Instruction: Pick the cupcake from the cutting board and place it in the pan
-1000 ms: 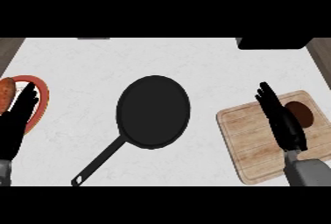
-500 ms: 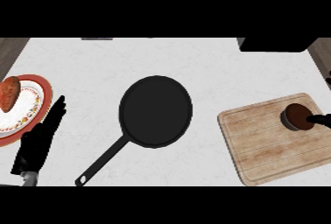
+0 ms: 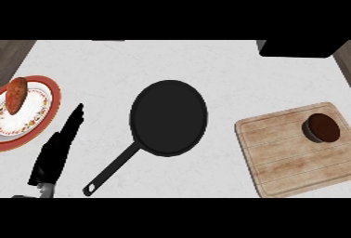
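The cupcake (image 3: 322, 128), dark brown and round, sits on the board (image 3: 288, 158), toward the board's 1 o'clock corner and close to its far edge. Nothing touches it. The board is pale wood with grooves running across it, and it lies at the 3 o'clock side of the view, slightly turned, its right part cut off by the picture's edge.

At the board's 9 o'clock, apart from it, the black pan (image 3: 168, 118) lies flat on the white counter (image 3: 103, 69) near the middle of the view. Nothing is in the pan. Its handle runs out toward 7 o'clock.

At about 8 o'clock from the pan, the left hand (image 3: 58, 148) shows between the pan's handle and the plate (image 3: 34, 116). Its fingers are straight and held together, pointing toward 1 o'clock, and it holds nothing. It touches neither the handle nor the plate.

The plate, red-rimmed with a patterned band, lies at the view's 9 o'clock, with a brown piece of food (image 3: 17, 89) on its far part. A dark block (image 3: 298, 47) stands at the view's 1 o'clock corner. The right hand does not show.
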